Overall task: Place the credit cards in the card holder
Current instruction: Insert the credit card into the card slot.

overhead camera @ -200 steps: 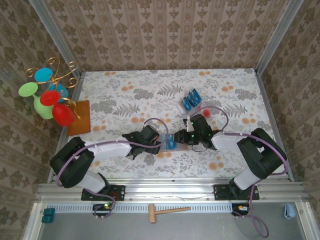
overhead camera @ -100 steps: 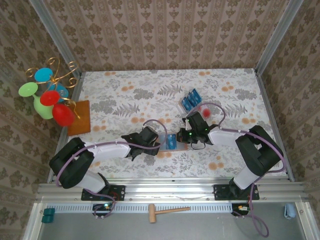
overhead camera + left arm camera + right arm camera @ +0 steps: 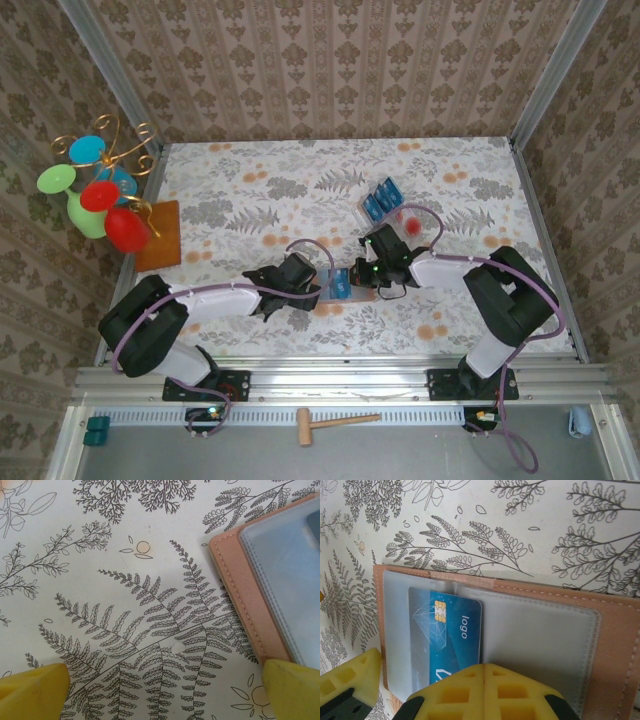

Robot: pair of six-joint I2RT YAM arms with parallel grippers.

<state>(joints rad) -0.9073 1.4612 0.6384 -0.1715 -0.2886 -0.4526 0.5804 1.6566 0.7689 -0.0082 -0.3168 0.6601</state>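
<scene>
One card in the holder, right gripper closed over it

The holder (image 3: 330,290) lies open on the table (image 3: 250,190), near the front edge and between the two grippers. In the right wrist view its clear pockets face up. One blue card (image 3: 447,630), with a chip and the word "logo", sits in the left pocket with its far edge under the plastic. The near end of this card is hidden by the right gripper (image 3: 485,672), whose yellow fingers are pressed together with no gap. Whether they pinch the card or only touch it, I cannot tell.

The left gripper (image 3: 162,695) is wide open and holds nothing. Its fingers (image 3: 35,692) are low over the table. One is above the fern print and the other is at the corner of the holder, over its stitched edge.

More blue cards (image 3: 381,201) stand in a clear tray (image 3: 364,210) farther back on the table, apart from the holder. A red dot (image 3: 411,226) is near them. An orange-brown mat (image 3: 160,237) lies at the left edge of the table.
</scene>
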